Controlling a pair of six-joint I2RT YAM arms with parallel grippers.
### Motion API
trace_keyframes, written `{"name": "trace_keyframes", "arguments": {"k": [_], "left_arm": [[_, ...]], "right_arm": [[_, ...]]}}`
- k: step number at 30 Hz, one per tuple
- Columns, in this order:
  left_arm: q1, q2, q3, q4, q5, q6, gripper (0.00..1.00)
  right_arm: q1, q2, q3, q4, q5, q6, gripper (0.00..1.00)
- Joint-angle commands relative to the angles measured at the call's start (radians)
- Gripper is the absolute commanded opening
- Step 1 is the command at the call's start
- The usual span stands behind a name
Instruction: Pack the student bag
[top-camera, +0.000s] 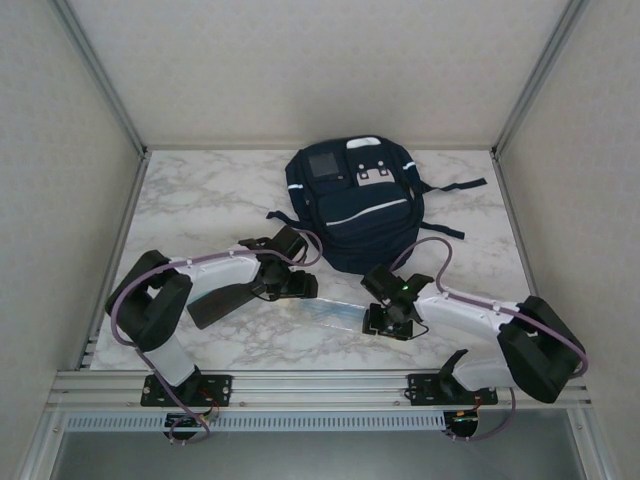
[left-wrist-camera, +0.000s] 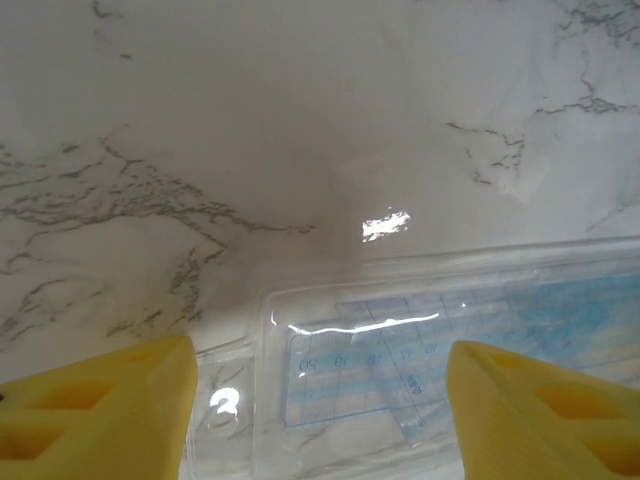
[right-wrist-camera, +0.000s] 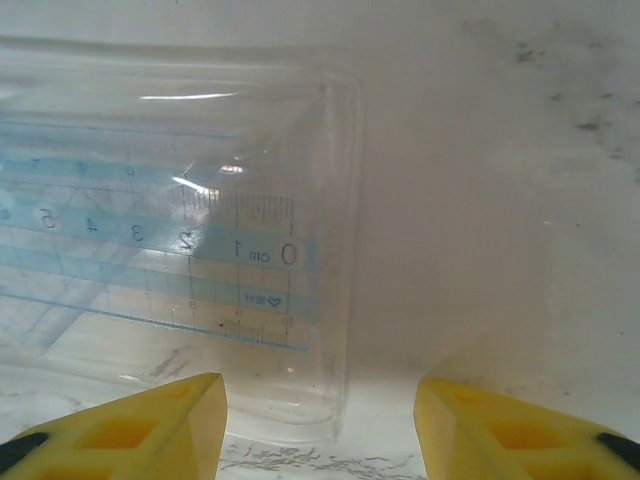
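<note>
Top external view. The student bag (top-camera: 352, 205), a dark navy backpack with thin white stripes and small grey patches, lies front face up at the far middle of the marble-patterned table (top-camera: 200, 205). Its straps (top-camera: 452, 186) trail toward my right. The bag's near edge lies just beyond my two wrists.

On the table nearer than the bag, a clear plastic case (top-camera: 328, 314) lies flat with its long axis running between my grippers. My left gripper (top-camera: 300, 288) stands at the case's left end and my right gripper (top-camera: 385, 320) at its right end. Both arms bend inward from their bases on the metal rail (top-camera: 320, 382) at the near edge.

Left wrist view. The yellow fingers (left-wrist-camera: 95, 410) of my left gripper (left-wrist-camera: 320, 420) stand well apart and clamp nothing. The rounded end of the case (left-wrist-camera: 420, 340) lies between them, and a transparent blue-tinted ruler (left-wrist-camera: 400, 350) shows inside it. One finger stands clear of the case's edge. Whether the other touches the case I cannot tell.

Right wrist view. The yellow fingers (right-wrist-camera: 525, 425) of my right gripper (right-wrist-camera: 320, 430) are likewise apart, with nothing held. The other end of the case (right-wrist-camera: 250, 120) reaches in from the left, and the ruler (right-wrist-camera: 180, 250) inside it shows its zero mark and centimetre scale. The corner of the case lies in the gap between the fingers, on bare marble.
</note>
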Motion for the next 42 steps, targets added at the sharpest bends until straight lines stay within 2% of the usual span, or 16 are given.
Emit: {"name": "trace_keyframes", "arguments": {"k": [1, 6, 10, 18, 21, 26, 32, 38, 42], "left_arm": [[-0.008, 0.022, -0.023, 0.028, -0.006, -0.018, 0.65], [-0.008, 0.034, -0.035, 0.044, 0.001, -0.025, 0.66], [-0.009, 0.034, -0.041, 0.047, -0.002, -0.022, 0.67], [0.002, -0.005, -0.025, 0.044, 0.006, -0.031, 0.70], [0.023, -0.056, 0.013, 0.011, 0.003, -0.018, 0.75], [0.089, -0.154, 0.100, -0.081, -0.037, 0.047, 0.89], [0.177, -0.207, 0.170, -0.115, 0.040, 0.197, 0.92], [0.196, -0.186, 0.187, -0.060, 0.170, 0.299, 0.92], [0.196, -0.143, 0.189, 0.008, 0.250, 0.358, 0.92]], "right_arm": [[0.063, 0.082, 0.026, 0.061, 0.062, 0.057, 0.52], [0.134, 0.190, 0.076, 0.073, 0.087, 0.103, 0.49], [0.154, 0.224, 0.075, 0.108, 0.082, 0.129, 0.32], [0.153, 0.165, 0.062, 0.131, 0.089, 0.116, 0.00], [0.153, 0.132, 0.106, 0.089, 0.101, 0.057, 0.00], [0.152, 0.079, 0.245, -0.054, 0.141, -0.125, 0.00], [0.123, 0.060, 0.383, -0.156, 0.182, -0.441, 0.00], [0.036, 0.045, 0.395, -0.052, 0.239, -0.820, 0.00], [-0.064, 0.030, 0.352, 0.110, 0.180, -1.018, 0.00]]}}
